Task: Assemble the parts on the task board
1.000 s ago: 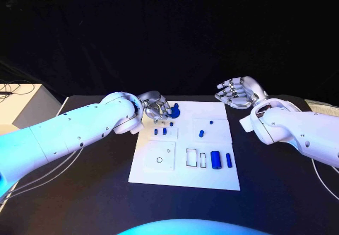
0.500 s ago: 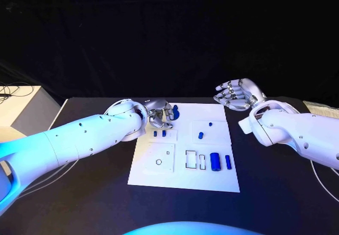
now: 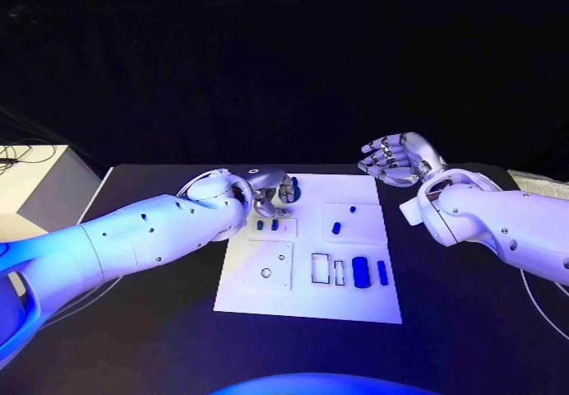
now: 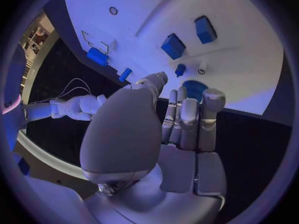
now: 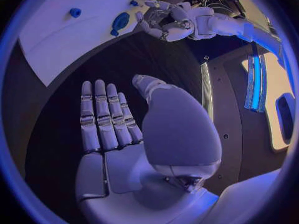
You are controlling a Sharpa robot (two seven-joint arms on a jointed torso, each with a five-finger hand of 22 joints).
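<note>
The white task board [image 3: 311, 303] lies in the middle of the black table. Small blue parts [image 3: 337, 228] stand in its raised plates, and a thick blue cylinder [image 3: 360, 271] lies near its right edge. A round blue part [image 3: 293, 189] sits at the board's far left corner. My left hand [image 3: 268, 189] hovers right beside it, holding nothing. In the left wrist view the bent fingers [image 4: 187, 117] reach over this round part [image 4: 196, 88]. My right hand [image 3: 397, 158] hangs open above the table beyond the board's far right corner, palm flat [image 5: 118, 159].
A small ring [image 3: 265, 272] and a white rectangular frame [image 3: 320, 268] lie on the board's near half. A pale box [image 3: 35, 177] stands off the table's left side. Bare black table [image 3: 154, 329] surrounds the board.
My left hand has come down a little and turned at the board's far left corner. The right hand has barely moved.
</note>
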